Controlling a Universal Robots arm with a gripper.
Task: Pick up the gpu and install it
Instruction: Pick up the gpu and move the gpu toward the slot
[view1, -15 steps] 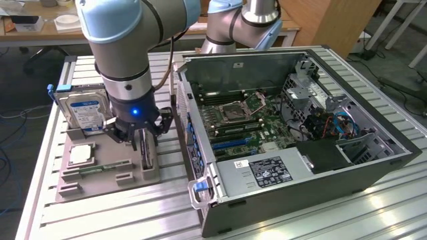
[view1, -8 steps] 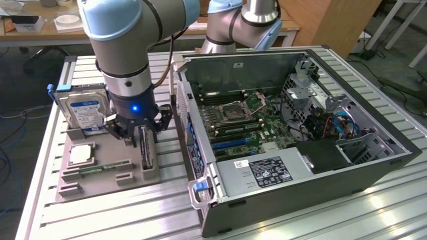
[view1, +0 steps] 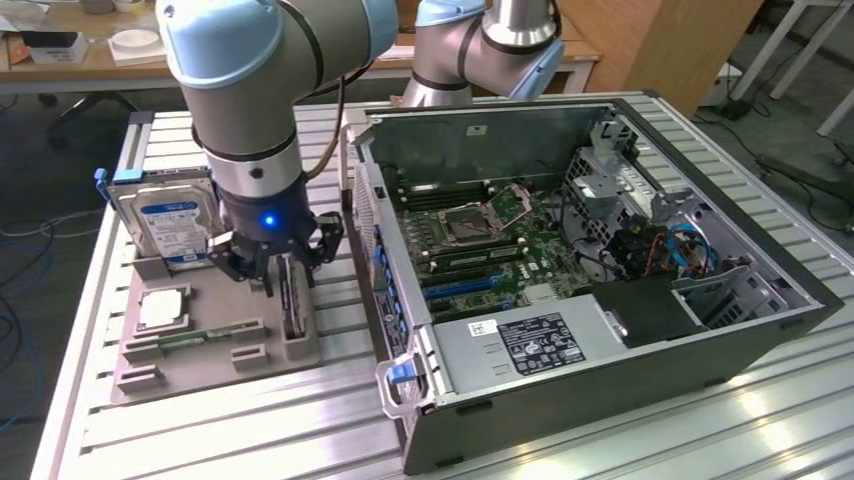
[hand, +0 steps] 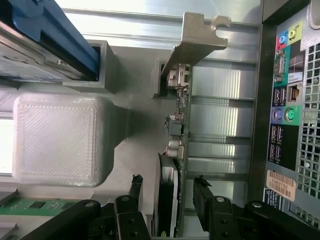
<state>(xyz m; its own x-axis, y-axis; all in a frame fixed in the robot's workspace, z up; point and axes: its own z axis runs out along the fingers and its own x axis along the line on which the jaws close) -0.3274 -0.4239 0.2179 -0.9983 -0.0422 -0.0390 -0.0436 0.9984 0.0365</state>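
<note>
The gpu (view1: 295, 312) stands on its edge in a slot of the grey holder tray (view1: 200, 372), to the exterior view's left of the open computer case (view1: 574, 270). In the wrist view the gpu (hand: 181, 100) shows edge-on: green card, black cooler, silver end bracket (hand: 197, 35). My gripper (view1: 274, 268) is lowered over the card. The gripper (hand: 167, 181) is open, one black finger (hand: 136, 186) on the cooler side and the other on the far side, each with a gap to the card.
On the same tray stand a silver hard drive (view1: 167, 222) with a blue-white label, a processor chip (view1: 160, 310) and a narrow green memory stick (view1: 207, 336). The case's motherboard with blue card slots (view1: 461, 285) lies exposed. The case's rear port panel (hand: 287, 115) is close beside the card.
</note>
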